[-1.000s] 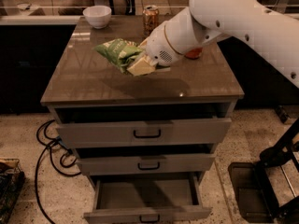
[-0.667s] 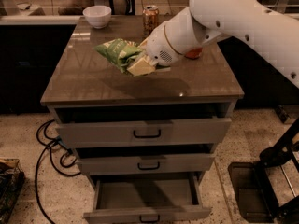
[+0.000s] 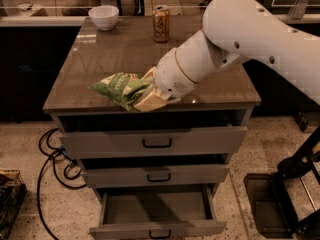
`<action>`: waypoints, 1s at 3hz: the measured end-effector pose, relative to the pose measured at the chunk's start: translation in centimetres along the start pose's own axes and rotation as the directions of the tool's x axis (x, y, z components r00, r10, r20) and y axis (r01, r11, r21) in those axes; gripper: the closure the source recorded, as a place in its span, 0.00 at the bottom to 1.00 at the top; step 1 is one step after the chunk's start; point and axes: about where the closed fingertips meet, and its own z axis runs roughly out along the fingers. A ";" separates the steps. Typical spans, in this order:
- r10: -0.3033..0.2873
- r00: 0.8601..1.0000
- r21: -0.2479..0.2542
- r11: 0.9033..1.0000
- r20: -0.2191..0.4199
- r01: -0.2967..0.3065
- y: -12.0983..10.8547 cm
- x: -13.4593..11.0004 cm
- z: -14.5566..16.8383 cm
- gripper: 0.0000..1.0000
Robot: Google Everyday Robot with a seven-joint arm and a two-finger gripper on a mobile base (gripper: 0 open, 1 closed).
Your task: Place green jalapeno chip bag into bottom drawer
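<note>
The green jalapeno chip bag [image 3: 121, 88] is held in my gripper [image 3: 148, 93], just above the front edge of the brown cabinet top [image 3: 125, 49]. The gripper's tan fingers [image 3: 150, 102] are shut on the bag's right end. My white arm [image 3: 240, 39] reaches in from the upper right. The bottom drawer [image 3: 156, 214] is pulled out below, its grey interior showing and nothing visible inside. Its front with the black handle [image 3: 159, 233] is at the frame's lower edge.
A white bowl [image 3: 104, 17] and a tan soda can [image 3: 161, 23] stand at the back of the top. The top drawer [image 3: 155, 140] and middle drawer [image 3: 155, 174] stick out slightly. Black cables [image 3: 52, 159] lie on the floor at left; a dark base [image 3: 285, 194] stands at right.
The gripper with the bag has moved forward and down, from over the middle of the top to its front edge.
</note>
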 end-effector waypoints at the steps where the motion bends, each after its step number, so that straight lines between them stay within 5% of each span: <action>1: -0.013 1.000 -0.045 0.999 -0.009 0.012 4.6 0.4 -0.7 1.00; 2: 0.010 0.999 -0.108 0.994 -0.045 -0.014 8.5 1.5 -0.2 1.00; 3: 0.163 0.975 -0.116 0.976 -0.153 -0.182 11.2 7.7 2.3 1.00</action>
